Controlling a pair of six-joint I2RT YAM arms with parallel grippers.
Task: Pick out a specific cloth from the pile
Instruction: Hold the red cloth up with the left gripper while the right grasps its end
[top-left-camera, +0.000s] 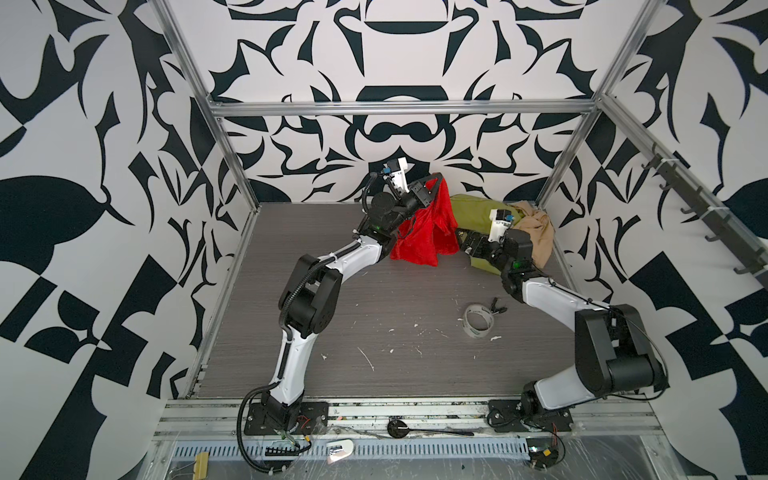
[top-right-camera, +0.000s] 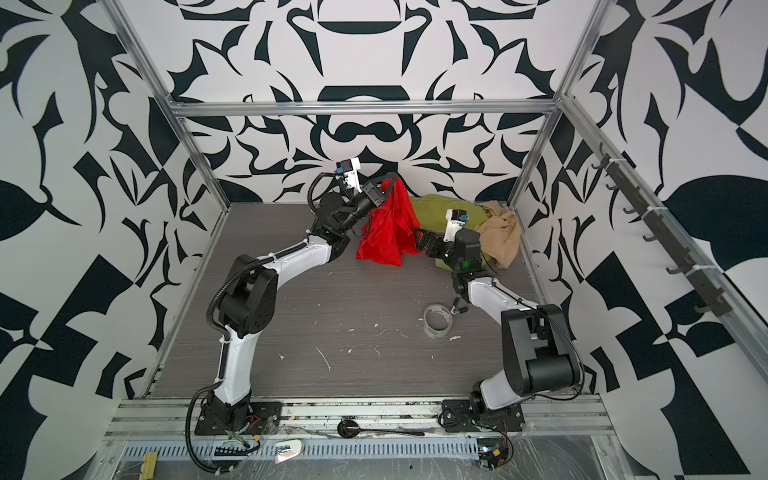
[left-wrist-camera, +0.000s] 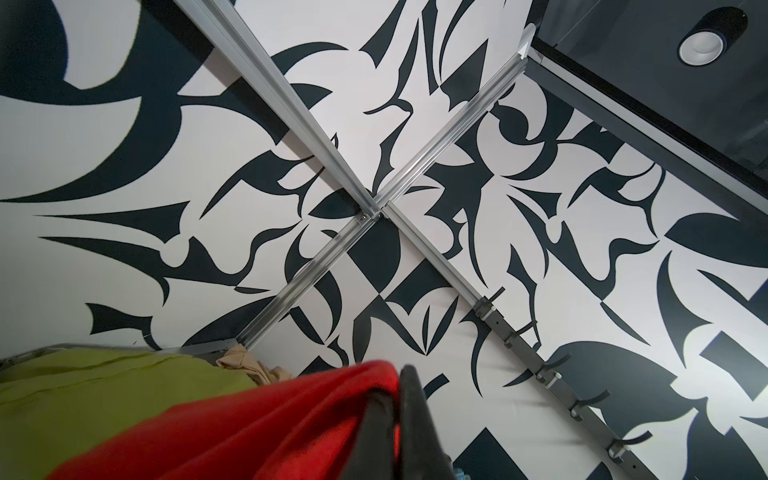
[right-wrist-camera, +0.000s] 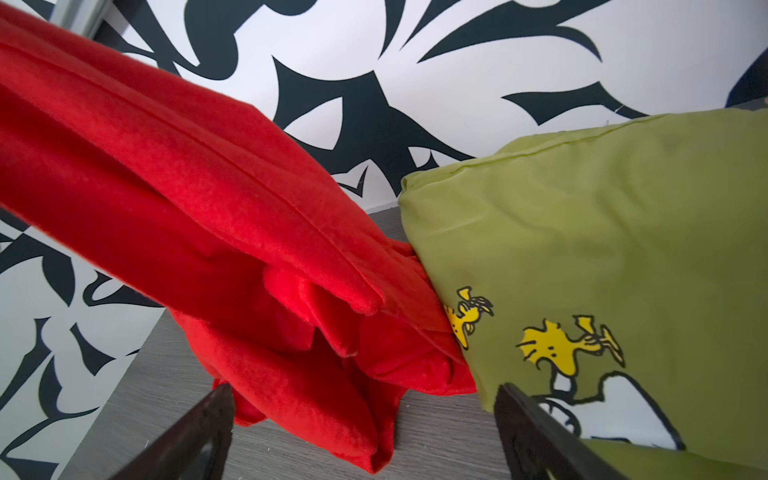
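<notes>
Red cloth hangs pinched in left fingers; right fingers gape empty beside it.

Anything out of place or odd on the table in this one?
Yes. A tape roll and a small black clip lie loose on the table, in front of the pile and no part of it. White flecks litter the front half. The red cloth hangs normally from the shut left gripper.

No legible text, label, brand or number in any view. Sole marking: yellow-bird cartoon print on cloth in pile; no lettering.
</notes>
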